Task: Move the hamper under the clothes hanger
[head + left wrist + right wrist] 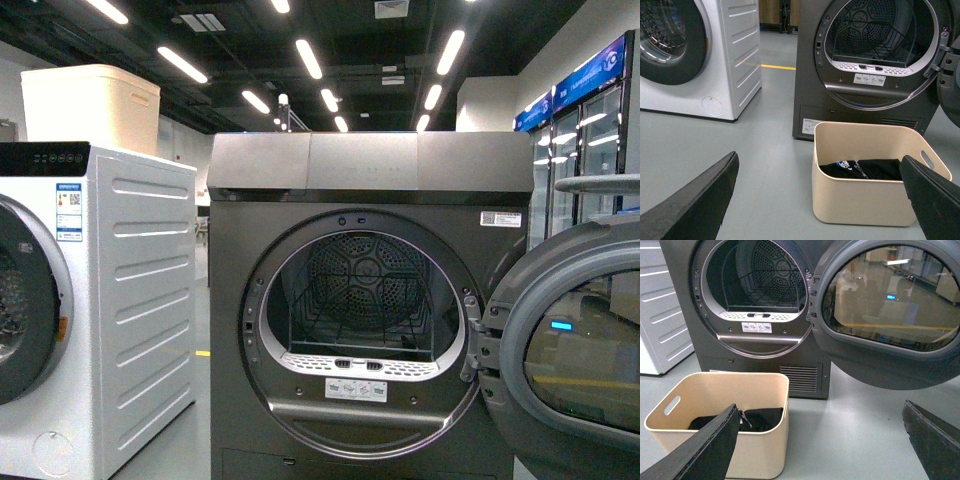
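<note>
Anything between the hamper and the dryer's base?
Nothing visible: in both wrist views the hamper hides most of that strip before the dryer; the floor showing beside it is bare.

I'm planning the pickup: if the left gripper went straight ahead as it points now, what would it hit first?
Likely the hamper, near its side rim; the left gripper is open and aimed about there, though depth is unclear.

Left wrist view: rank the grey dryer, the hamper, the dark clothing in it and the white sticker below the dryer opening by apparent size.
1. grey dryer, though cropped by the frame
2. hamper, nearer the camera, so flattered
3. dark clothing, partly hidden by the hamper wall
4. white sticker
</note>
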You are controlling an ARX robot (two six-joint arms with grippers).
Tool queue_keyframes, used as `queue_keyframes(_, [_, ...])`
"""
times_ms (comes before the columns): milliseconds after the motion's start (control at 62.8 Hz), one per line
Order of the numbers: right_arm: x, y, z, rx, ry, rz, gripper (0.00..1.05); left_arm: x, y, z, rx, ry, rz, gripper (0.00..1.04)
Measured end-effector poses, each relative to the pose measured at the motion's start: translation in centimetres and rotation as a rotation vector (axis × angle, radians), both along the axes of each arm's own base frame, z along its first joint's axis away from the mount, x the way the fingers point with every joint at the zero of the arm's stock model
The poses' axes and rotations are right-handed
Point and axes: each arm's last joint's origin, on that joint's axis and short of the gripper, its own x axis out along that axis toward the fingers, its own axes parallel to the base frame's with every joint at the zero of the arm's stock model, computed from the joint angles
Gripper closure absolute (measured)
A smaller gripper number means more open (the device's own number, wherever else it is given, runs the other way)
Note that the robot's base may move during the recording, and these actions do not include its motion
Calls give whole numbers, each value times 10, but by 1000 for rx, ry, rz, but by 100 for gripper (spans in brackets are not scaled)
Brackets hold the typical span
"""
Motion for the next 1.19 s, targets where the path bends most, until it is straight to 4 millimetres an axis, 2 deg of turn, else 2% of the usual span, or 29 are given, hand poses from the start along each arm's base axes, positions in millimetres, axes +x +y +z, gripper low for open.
queue_keyframes(541, [0, 0, 0, 0, 0, 0, 8, 0, 0, 0, 0, 1, 0, 7])
queue_keyframes(573, [0, 0, 0, 0, 0, 0, 8, 0, 0, -1, -35, 61, 57, 7])
queue_keyframes(605, [0, 0, -1, 16, 11, -9, 8, 3, -4, -3, -106, 258, 183, 7])
queue_keyframes(637, [2, 0, 0, 60, 43, -20, 8, 8, -6, -4, -144, 328, 238, 7])
queue_keyframes(685, [18, -2, 3, 173, 83, -11, 8, 21, -7, -3, -180, 371, 254, 7])
queue_keyframes(717, [33, -2, 10, 215, 87, -5, 8, 33, -4, 5, -201, 356, 266, 7])
queue_keyframes(812, [72, -2, 24, 248, 101, 42, 8, 62, 5, 24, -207, 321, 267, 7])
queue_keyframes(828, [86, -1, 24, 254, 129, 49, 8, 69, 7, 28, -201, 315, 261, 7])
queue_keyframes(908, [130, 4, 14, 263, 256, 75, 8, 109, 12, 36, -162, 335, 235, 7])
queue_keyframes(940, [139, 6, 11, 262, 287, 85, 8, 119, 12, 37, -150, 340, 232, 7])
queue_keyframes(1067, [185, 14, -2, 242, 399, 87, 8, 168, 13, 32, -92, 388, 190, 7])
queue_keyframes(1194, [221, 17, -22, 226, 493, 66, 8, 202, 14, 8, -76, 455, 184, 7])
